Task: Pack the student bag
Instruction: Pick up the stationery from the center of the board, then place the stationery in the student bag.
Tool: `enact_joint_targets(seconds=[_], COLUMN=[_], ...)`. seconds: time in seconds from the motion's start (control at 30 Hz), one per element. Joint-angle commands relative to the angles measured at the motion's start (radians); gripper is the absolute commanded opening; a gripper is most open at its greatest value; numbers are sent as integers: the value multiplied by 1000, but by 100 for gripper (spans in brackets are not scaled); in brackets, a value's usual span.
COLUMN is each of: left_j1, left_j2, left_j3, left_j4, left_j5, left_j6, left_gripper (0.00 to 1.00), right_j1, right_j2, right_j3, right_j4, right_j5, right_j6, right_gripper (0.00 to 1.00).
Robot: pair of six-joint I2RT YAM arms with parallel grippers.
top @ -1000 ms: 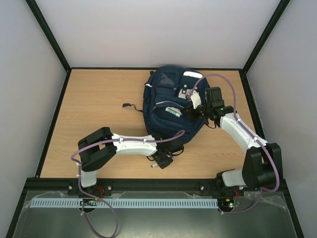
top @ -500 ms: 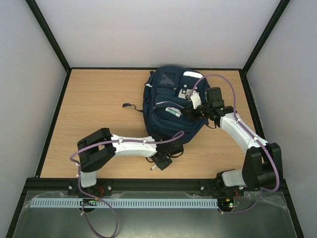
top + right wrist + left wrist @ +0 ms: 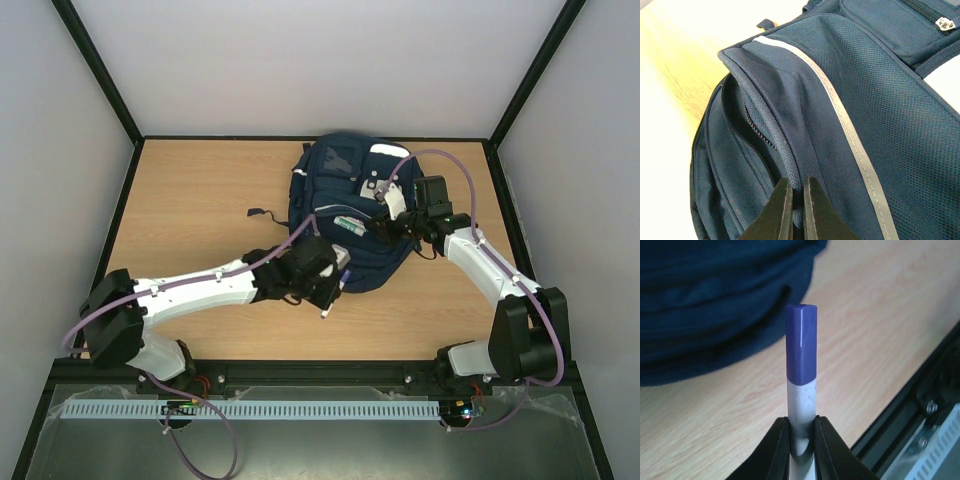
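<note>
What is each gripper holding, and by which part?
The left gripper clamps a white marker with a purple cap by its white barrel, below the cap; the right gripper pinches the student bag by the fabric edge beside an open zipper.

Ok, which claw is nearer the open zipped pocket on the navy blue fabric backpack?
Right. The right claw pinches the navy blue fabric backpack right beside its open pocket. The left claw, gripping a purple-capped white marker, is off the bag's near edge, over the wooden table.
</note>
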Motion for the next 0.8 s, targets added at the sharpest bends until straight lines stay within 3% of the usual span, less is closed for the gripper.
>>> enact_joint_targets(seconds=[0.0, 0.3, 0.77], left_j1=[59, 119, 219], left_j2=[-43, -27, 127], left_j3=[-82, -108, -74], left_j4=[234, 413, 579], left_j5=[23, -104, -46], left_j6=[-211, -450, -823], left_gripper=[2, 2, 2], right_j1=[1, 1, 1], right_j2=[6, 0, 0], right_j3=[17, 16, 15], right_j4=[-34, -32, -34], right_j5=[-27, -27, -25], right_j6=[3, 6, 1], right_gripper=[1, 1, 1])
